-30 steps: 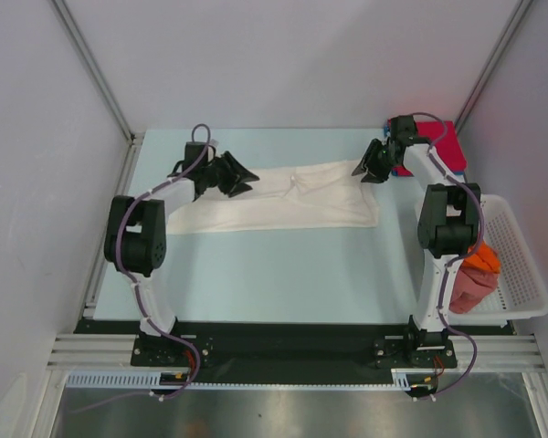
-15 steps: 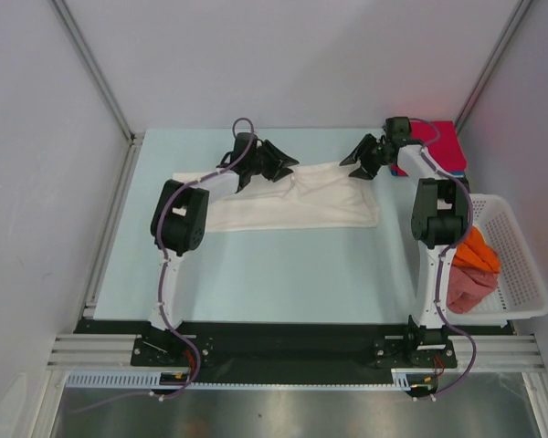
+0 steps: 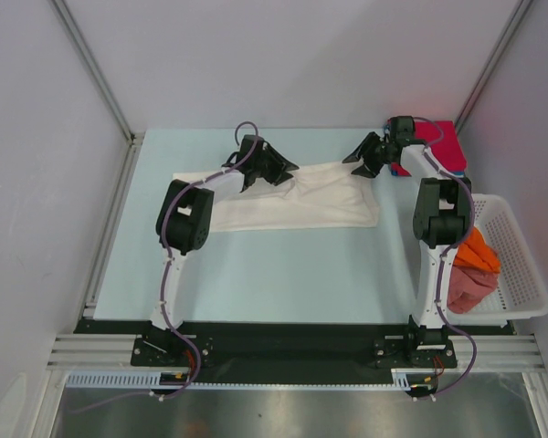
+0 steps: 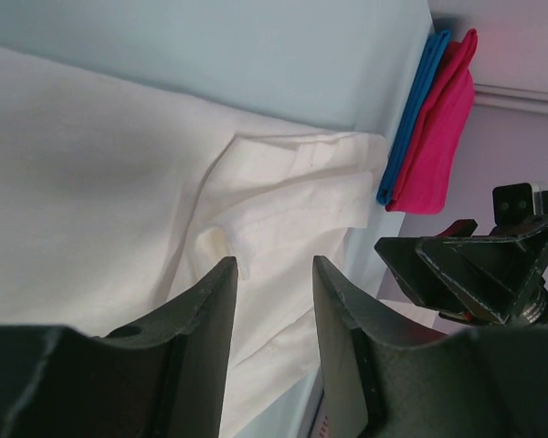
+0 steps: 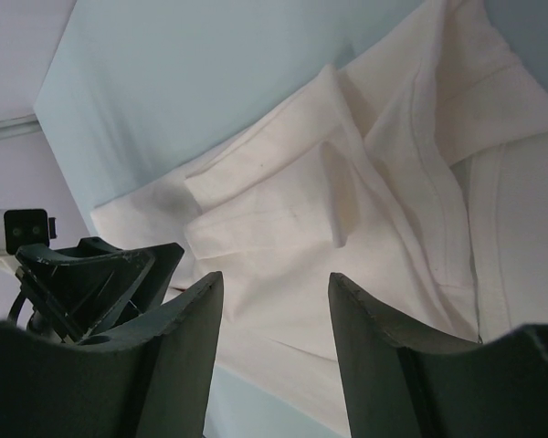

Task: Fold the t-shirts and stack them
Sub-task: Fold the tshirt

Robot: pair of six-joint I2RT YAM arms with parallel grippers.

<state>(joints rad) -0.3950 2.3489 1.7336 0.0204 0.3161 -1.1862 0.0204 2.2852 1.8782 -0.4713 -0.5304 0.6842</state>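
A white t-shirt [image 3: 292, 205] lies as a long, rumpled folded strip across the back of the table, and it fills the left wrist view [image 4: 91, 182] and the right wrist view [image 5: 283, 210]. My left gripper [image 3: 288, 173] [image 4: 272, 274] hovers open over its middle, with only cloth behind the gap. At the strip's right end my right gripper [image 3: 352, 164] [image 5: 274, 292] hangs open and holds nothing. The two grippers face each other. A folded red t-shirt [image 3: 438, 141] [image 4: 438, 119] rests on a blue one [image 4: 411, 119] at the back right corner.
A white lattice basket [image 3: 530, 274] stands at the right edge. It holds an orange t-shirt [image 3: 479, 251] and a pinkish-red one [image 3: 470, 290]. Grey walls close in the table on three sides.
The left arm has swung right, from the strip's left part to its middle. The right gripper has opened wider and drawn slightly back. The shirt's middle is about as rumpled as before.
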